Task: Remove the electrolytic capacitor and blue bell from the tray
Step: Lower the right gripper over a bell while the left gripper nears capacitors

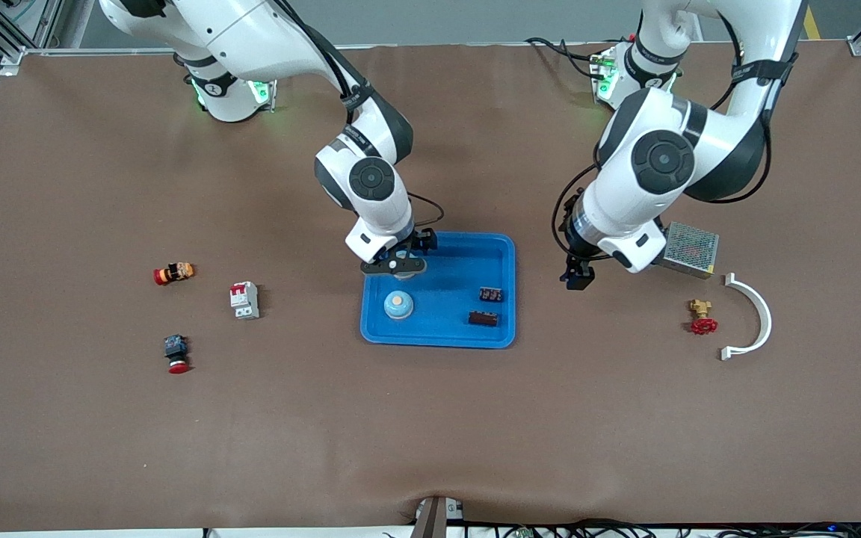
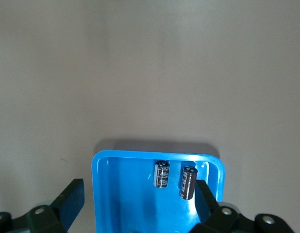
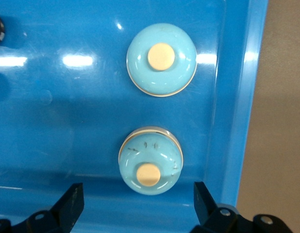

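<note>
A blue tray [image 1: 494, 258] lies mid-table. In it a pale blue bell [image 1: 398, 304] with a cream button sits near the rim toward the right arm's end. The right wrist view shows two bells [image 3: 162, 59] [image 3: 150, 167] one above the other. My right gripper [image 1: 394, 265] [image 3: 137, 206] hangs open and empty over the bells. Two dark capacitors [image 1: 490, 294] [image 1: 483, 319] lie in the tray [image 2: 111, 194] toward the left arm's end, and the capacitors [image 2: 161, 174] [image 2: 188, 183] also show in the left wrist view. My left gripper [image 1: 576, 278] [image 2: 139, 201] is open and empty, above the table beside the tray.
Toward the right arm's end lie an orange-red push button [image 1: 173, 273], a white circuit breaker [image 1: 244, 300] and a red mushroom button [image 1: 176, 353]. Toward the left arm's end are a metal power supply [image 1: 690, 249], a brass valve [image 1: 702, 317] and a white curved bracket [image 1: 755, 317].
</note>
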You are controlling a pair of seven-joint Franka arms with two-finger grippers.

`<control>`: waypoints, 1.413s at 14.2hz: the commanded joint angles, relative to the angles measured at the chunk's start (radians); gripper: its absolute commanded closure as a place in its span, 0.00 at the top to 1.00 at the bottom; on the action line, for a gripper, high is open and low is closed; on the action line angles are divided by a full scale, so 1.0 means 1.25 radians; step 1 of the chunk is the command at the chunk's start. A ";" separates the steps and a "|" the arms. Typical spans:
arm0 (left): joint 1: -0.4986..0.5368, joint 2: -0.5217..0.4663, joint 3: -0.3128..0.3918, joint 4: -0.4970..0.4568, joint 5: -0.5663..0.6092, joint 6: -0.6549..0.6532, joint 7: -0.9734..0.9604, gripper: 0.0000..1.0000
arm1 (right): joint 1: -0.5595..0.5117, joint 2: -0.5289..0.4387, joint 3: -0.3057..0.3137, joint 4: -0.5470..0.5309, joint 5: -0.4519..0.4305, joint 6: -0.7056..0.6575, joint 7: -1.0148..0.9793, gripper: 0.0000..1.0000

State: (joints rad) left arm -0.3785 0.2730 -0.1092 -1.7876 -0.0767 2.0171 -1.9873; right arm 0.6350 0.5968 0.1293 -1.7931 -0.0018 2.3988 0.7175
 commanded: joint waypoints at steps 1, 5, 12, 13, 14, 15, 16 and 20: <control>-0.017 0.023 0.000 -0.001 0.002 0.028 -0.042 1.00 | 0.011 0.023 -0.011 0.021 -0.018 0.004 0.019 1.00; -0.041 0.053 0.000 0.002 0.002 0.056 -0.069 1.00 | 0.011 0.035 -0.026 0.035 -0.044 0.005 0.019 1.00; -0.078 0.131 0.000 0.011 0.054 0.125 -0.091 1.00 | 0.018 0.049 -0.026 0.048 -0.044 0.016 0.019 1.00; -0.079 0.139 0.000 0.020 0.058 0.131 -0.091 1.00 | 0.017 0.050 -0.026 0.047 -0.044 0.027 0.019 1.00; -0.082 0.147 0.000 0.025 0.058 0.131 -0.091 1.00 | 0.017 0.056 -0.026 0.045 -0.044 0.041 0.019 1.00; -0.090 0.150 0.000 0.031 0.058 0.131 -0.091 1.00 | 0.018 0.059 -0.026 0.045 -0.044 0.047 0.019 1.00; -0.091 0.158 0.000 0.037 0.058 0.131 -0.093 1.00 | 0.018 0.062 -0.026 0.045 -0.044 0.047 0.019 1.00; -0.109 0.210 0.000 0.075 0.063 0.133 -0.093 1.00 | 0.018 0.064 -0.026 0.044 -0.043 0.047 0.019 1.00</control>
State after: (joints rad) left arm -0.4989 0.4821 -0.1102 -1.7447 -0.0247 2.1809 -2.0804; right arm 0.6442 0.6639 0.1063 -1.7597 -0.0388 2.4579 0.7177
